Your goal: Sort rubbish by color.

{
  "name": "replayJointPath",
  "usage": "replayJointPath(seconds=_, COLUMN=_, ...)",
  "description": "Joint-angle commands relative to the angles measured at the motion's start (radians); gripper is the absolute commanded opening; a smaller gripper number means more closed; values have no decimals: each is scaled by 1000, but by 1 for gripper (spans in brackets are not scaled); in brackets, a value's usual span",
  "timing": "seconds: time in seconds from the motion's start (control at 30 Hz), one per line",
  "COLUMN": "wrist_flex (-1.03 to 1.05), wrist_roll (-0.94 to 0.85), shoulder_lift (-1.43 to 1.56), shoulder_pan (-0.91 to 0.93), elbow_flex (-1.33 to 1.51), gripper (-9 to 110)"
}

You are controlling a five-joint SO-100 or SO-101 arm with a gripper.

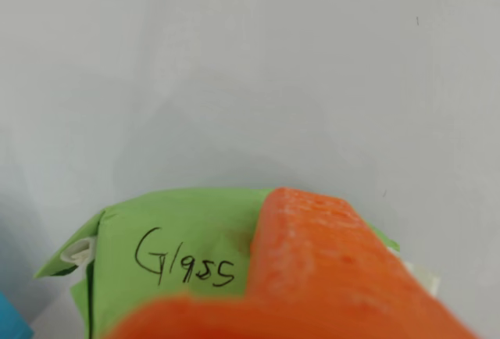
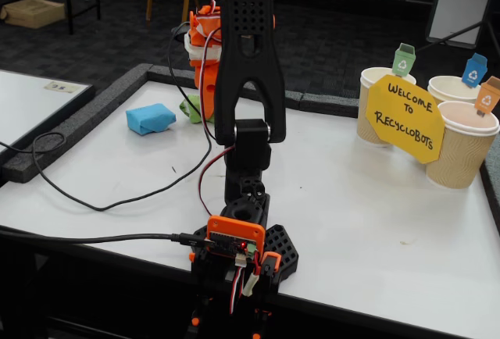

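Claw (image 1: 312, 308) state cannot be told, its orange finger (image 1: 328, 261) laid over the green paper lump (image 1: 180, 237) on the desk (image 1: 250, 81) beside the blue lump (image 2: 151, 118).

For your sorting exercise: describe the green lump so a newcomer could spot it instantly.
In the fixed view, find the black arm on the white table. The green lump lies behind it, right of the blue lump. Only it has "Glass" handwritten on it.
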Motion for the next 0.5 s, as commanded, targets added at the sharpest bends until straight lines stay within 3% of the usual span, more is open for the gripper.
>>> replayJointPath(seconds=0.0, wrist_flex=32, wrist_roll=11, shoulder_lift=66, shoulder_pan=5, elbow_flex=-43, gripper=0)
replayJointPath(seconds=0.2, wrist_flex=129, wrist_roll=2, shoulder_lift=268, shoulder_pan=28, elbow_flex=-55, gripper=0)
replayJointPath(seconds=0.47, wrist_flex=222, wrist_roll=-147, shoulder_lift=673, shoulder_pan=130, elbow_flex=34, gripper=0)
